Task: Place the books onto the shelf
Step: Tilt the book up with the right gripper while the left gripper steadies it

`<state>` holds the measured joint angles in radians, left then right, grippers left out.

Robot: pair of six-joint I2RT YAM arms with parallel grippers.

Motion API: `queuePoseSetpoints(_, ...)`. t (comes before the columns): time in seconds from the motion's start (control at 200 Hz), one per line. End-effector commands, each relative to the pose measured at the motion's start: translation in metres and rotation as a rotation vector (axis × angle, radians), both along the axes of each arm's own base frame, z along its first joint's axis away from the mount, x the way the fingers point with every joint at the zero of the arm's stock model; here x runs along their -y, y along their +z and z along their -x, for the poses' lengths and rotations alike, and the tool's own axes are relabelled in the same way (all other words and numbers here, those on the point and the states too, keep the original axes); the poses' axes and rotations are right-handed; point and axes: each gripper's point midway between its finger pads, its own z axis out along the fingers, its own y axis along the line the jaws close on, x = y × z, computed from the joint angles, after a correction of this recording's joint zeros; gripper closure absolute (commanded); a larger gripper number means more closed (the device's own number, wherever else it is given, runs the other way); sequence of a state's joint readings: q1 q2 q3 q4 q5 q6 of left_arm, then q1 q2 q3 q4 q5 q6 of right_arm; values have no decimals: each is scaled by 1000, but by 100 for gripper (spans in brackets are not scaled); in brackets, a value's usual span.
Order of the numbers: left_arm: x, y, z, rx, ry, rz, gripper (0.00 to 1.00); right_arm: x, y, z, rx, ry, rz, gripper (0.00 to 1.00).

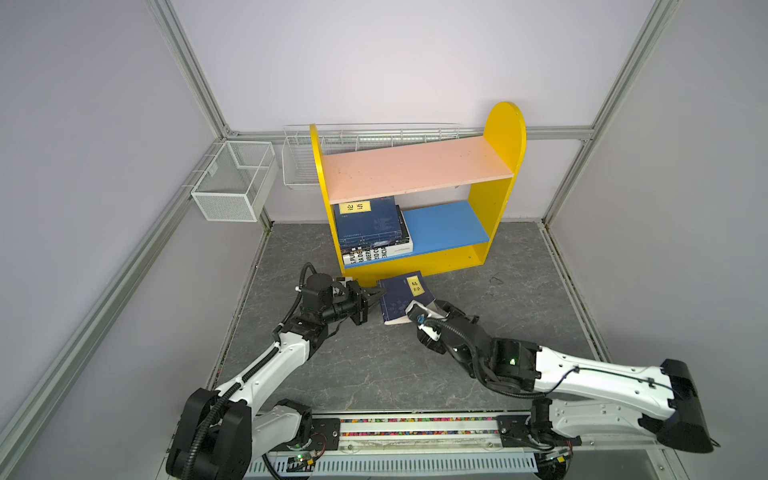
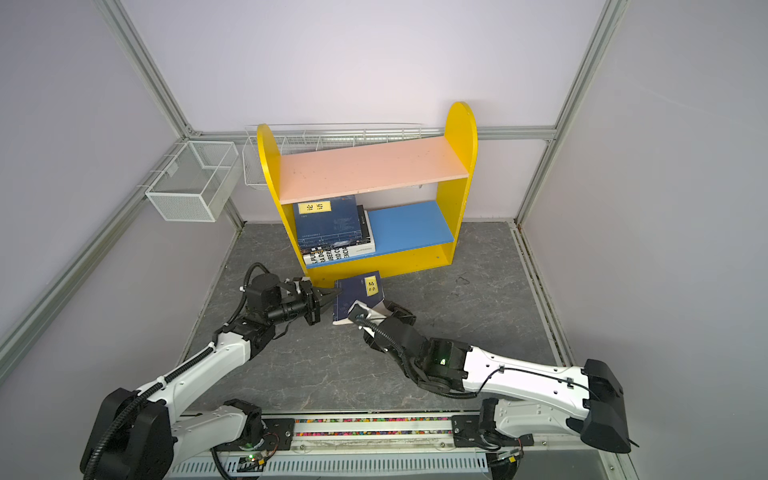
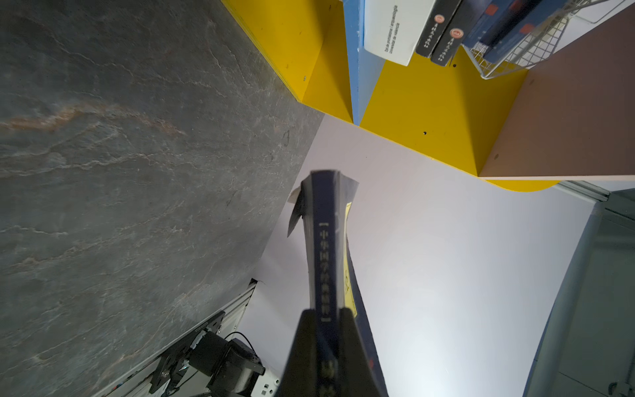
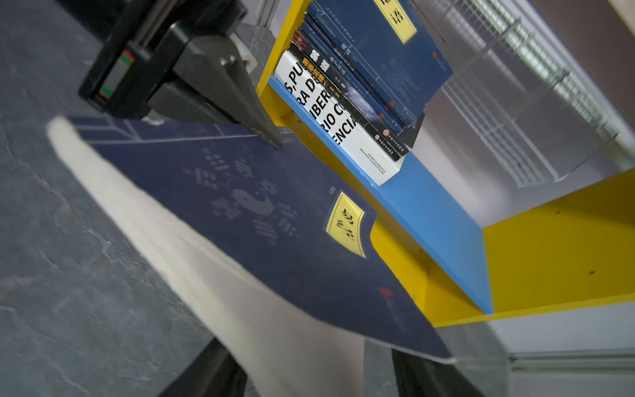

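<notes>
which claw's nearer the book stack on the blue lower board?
Left. The left claw, gripping the navy yellow-labelled paperback by its spine, sits just before the stack; the right claw, open around its page edge, is farther right and nearer the front.

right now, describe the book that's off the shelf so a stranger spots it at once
Find the yellow-sided shelf at the back wall, then look just before its base. There the left gripper pinches a navy book with a yellow label, the only book not stacked on the blue board.
</notes>
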<state>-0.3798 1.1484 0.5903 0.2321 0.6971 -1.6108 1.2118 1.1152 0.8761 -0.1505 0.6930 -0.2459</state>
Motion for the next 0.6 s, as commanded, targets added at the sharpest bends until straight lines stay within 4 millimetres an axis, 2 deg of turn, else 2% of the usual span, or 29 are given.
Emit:
queuePoseSetpoints(0.0, -8, 21, -7, 133, 66, -22, 100, 17, 28, -1, -104, -37, -226, 22)
queuePoseSetpoints(0.08, -18, 41, -10, 227, 123, -44, 100, 36, 41, -2, -136, -77, -343, 17)
queuePoseSetpoints(0.105, -21, 49, -9, 259, 139, -56, 100, 41, 33, 0, -157, -82, -356, 15)
queuePoseSetpoints(0.17, -32, 71, -6, 347, 179, -107, 100, 56, 41, -1, -172, -117, -456, 11)
queuePoseSetpoints(0.23, -41, 100, 0, 448, 215, -148, 100, 71, 51, -4, -172, -156, -549, 8)
queuePoseSetpoints(0.33, -56, 160, 18, 652, 268, -199, 100, 86, 68, -11, -197, -184, -695, 3)
queuePoseSetpoints(0.385, -60, 189, 27, 756, 290, -230, 100, 85, 77, -12, -227, -159, -758, 0)
queuePoseSetpoints(0.395, -64, 201, 34, 788, 302, -218, 100, 84, 80, -13, -229, -153, -770, 0)
queuePoseSetpoints(0.465, -74, 243, 52, 943, 344, -234, 100, 73, 94, -14, -276, -86, -847, 4)
queuePoseSetpoints(0.595, -96, 303, 69, 1146, 490, -187, 100, 42, 123, -10, -386, 87, -1007, 10)
